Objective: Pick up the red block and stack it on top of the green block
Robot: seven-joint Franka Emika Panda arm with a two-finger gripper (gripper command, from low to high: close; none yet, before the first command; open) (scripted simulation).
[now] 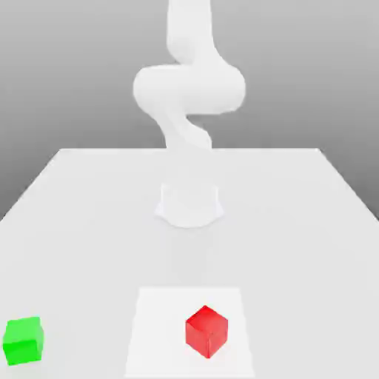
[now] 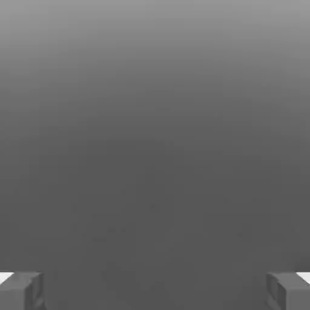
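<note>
Worktop [image 1: 89,215]: pale, grey backdrop.
Red block [image 1: 206,331]: lower centre, untouched.
Green block [image 1: 24,340]: lower left, well apart.
Hand [image 2: 155,290]: fingers spread wide, holding nothing.
Progress: pick and stack both remain.

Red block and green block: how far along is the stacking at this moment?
Nothing looks done yet. The red block sits on the table, apart from the green block, which lies far toward the exterior view's left. In hand: nothing; the gripper is open, fingers wide apart with only grey background between them. Left: reach the red block, grasp, lift, carry, and place it on the green one.
</note>
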